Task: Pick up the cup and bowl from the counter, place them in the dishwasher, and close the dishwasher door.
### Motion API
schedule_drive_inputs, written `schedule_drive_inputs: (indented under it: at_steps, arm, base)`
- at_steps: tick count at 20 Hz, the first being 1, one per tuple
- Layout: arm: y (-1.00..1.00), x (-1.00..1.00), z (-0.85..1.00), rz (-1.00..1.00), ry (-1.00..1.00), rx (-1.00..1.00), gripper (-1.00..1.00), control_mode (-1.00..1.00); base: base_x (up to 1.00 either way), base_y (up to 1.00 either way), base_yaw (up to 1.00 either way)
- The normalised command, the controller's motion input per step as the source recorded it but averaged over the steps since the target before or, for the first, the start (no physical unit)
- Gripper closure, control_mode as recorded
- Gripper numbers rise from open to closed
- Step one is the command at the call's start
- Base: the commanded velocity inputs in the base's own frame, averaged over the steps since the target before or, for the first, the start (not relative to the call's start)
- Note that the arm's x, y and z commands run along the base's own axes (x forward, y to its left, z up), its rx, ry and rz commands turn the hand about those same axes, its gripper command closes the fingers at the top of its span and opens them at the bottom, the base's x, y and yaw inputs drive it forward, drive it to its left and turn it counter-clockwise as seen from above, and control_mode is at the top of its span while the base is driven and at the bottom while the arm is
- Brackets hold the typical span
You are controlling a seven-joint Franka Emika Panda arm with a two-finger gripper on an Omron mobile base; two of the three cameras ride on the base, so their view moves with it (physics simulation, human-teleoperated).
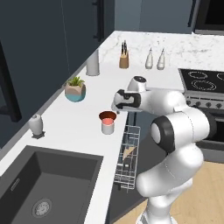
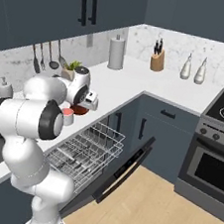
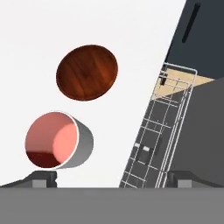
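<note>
Hand view: my gripper (image 3: pixel 107 179) hovers spread wide and empty over the counter (image 3: pixel 35 43).
Cup (image 3: pixel 57 140) stands just beside bowl (image 3: pixel 87 72), near the rack (image 3: pixel 162 131); descending off-centre, I risk toppling it.

Table (image 1: pixel 78 127) reads as smooth white marbled stone, bowl (image 3: pixel 87 72) as glossy reddish-brown wood grain, cup (image 3: pixel 59 141) matt grey outside with smooth salmon interior, dishwasher rack (image 2: pixel 86 150) thin white wire, floor (image 2: pixel 156 210) pale wood.

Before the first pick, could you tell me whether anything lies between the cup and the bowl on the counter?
Nothing: in the hand view the cup and the bowl stand apart, with just bare white counter between them.
</note>
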Motion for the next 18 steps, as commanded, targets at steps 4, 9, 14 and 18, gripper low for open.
schedule_drive_inputs:
  at_steps: [4, 9, 14, 18]
  arm:
    - [0.11, 0.49, -0.21, -0.07, 0.01, 0.02, -1.00, -1.00]
    - [0.12, 0.50, -0.16, -0.03, 0.05, 0.00, -1.00, -1.00]
    - [0.05, 0.42, -0.21, -0.02, 0.03, 0.00, -1.00, -1.00]
    - [0.04, 0.40, -0.26, -0.02, 0.03, 0.00, -1.00, -1.00]
  base:
    - [0.00, 0.00, 0.00]
    - [0.00, 0.00, 0.00]
    - [0.00, 0.00, 0.00]
    - [0.00, 0.00, 0.00]
